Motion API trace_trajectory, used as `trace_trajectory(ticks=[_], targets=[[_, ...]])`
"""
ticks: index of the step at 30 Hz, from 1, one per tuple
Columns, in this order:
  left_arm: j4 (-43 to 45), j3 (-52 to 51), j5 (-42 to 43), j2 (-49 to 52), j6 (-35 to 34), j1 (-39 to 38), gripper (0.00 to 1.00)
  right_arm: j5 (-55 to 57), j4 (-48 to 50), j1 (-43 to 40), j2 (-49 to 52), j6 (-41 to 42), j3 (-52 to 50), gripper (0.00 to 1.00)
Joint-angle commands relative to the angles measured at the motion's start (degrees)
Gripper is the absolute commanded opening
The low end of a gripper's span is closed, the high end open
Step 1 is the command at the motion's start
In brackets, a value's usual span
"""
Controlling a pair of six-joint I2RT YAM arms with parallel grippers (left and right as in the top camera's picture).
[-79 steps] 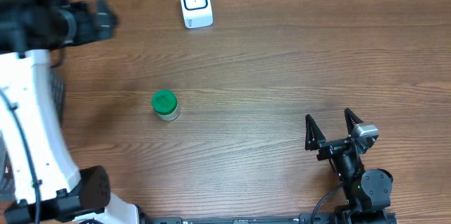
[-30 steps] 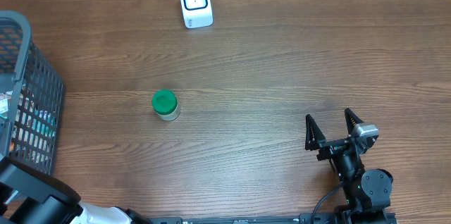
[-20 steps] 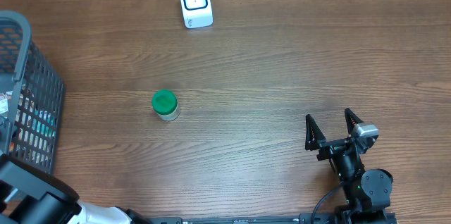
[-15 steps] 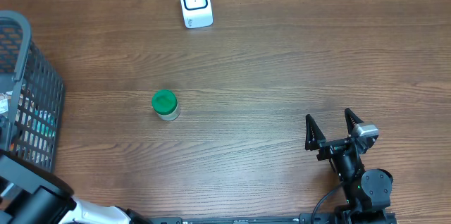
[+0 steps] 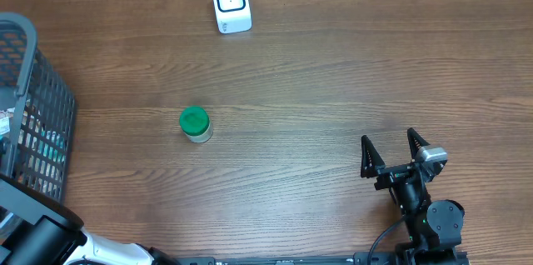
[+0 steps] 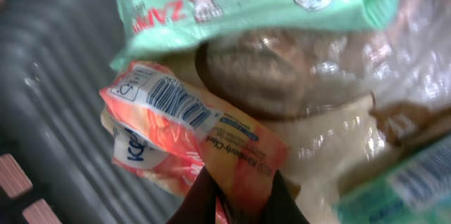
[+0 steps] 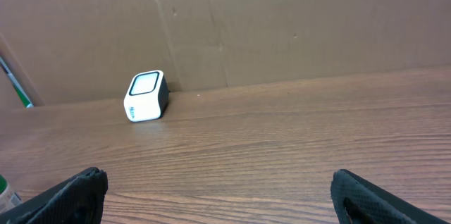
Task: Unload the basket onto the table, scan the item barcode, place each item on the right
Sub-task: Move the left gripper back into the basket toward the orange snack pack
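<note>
Left hand [image 6: 239,194] pinched on the orange packet [image 6: 211,136], I hold it slanting from bottom centre toward upper left, barcode [image 6: 165,97] end uppermost.

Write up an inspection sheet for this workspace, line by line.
Surface: wooden table, bare grain.
Job's things: white scanner at the far edge; orange packet with a barcode, inside the basket.
Clutter: green-lidded jar standing left of centre; green packet and other wrapped goods in the basket.
Tools: left tool shut on the orange packet; right tool open, empty.
Cables: black cable by the right arm's base.
Surroundings: grey mesh basket at the left edge; cardboard wall behind.
</note>
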Motion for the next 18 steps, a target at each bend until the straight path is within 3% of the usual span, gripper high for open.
trace_trajectory(ticks=[1,11,17,18], targets=[[-2.8,4.5,5.2,-2.4,-0.6,0.2,0.04,0.6,0.2,0.3,-0.6,-0.1,-0.6,1.00],[-7.6,12.2,14.9,-8.4,-2.1,0.2,0.04,0.6,0.2,0.3,-0.6,-0.1,-0.6,1.00],[-7.7,12.2,15.0,-10.4,-1.6,0.2,0.05,0.6,0.2,0.3,-0.6,-0.1,-0.6,1.00],[-8.2,12.0,14.4,-10.1,0.3,0.2,0.21,0.6,0.2,0.3,-0.6,-0.1,-0.6,1.00]])
